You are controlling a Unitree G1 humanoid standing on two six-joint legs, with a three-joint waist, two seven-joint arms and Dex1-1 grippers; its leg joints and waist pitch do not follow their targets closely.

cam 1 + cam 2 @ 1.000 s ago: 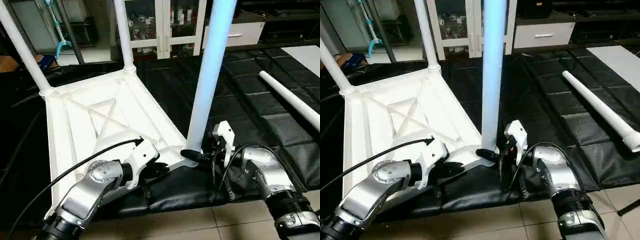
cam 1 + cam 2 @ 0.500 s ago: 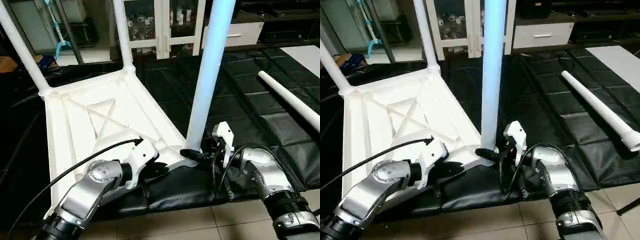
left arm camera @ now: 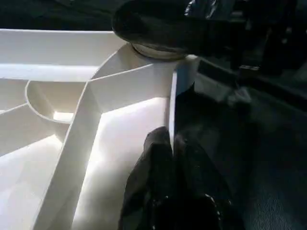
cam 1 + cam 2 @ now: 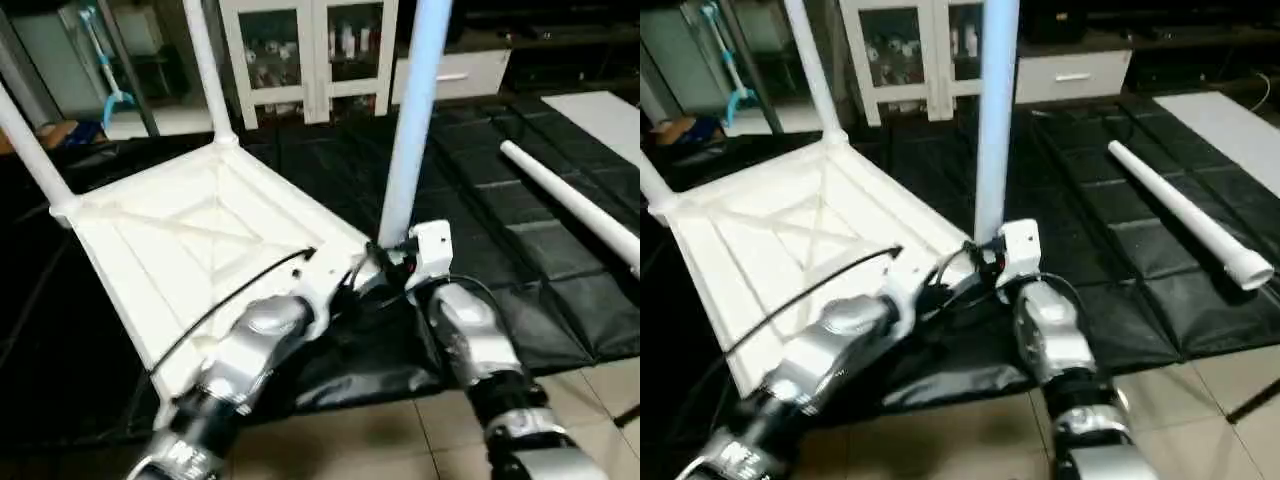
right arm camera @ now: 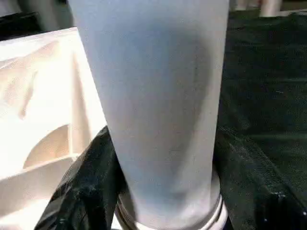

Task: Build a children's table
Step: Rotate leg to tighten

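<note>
The right gripper (image 5: 165, 191) has its two black fingers (image 5: 81, 191) set on either side of the base of an upright white leg (image 4: 408, 120), pinching it just above the collar where the leg enters the near right corner socket of the table top (image 4: 190, 250). The left gripper (image 3: 171, 158) sits just beside it, fingers pressed together on the thin raised edge wall of the top near that same corner, one finger on either face of the wall. The top lies upside down on black padded mats (image 4: 560, 250), ribbed underside facing up, with crossed ribs running between the corners. Two more legs stand upright in the far sockets: one at the far left corner (image 4: 25, 140), one at the far corner toward the middle (image 4: 203, 70). A fourth leg (image 4: 1185, 215) lies loose on the mats, well apart to the right. Beyond the mats stands a white glass-door cabinet (image 4: 300, 55), with a white drawer unit (image 4: 1070, 75) to its right. Tiled floor (image 4: 380, 440) shows at the near edge.
</note>
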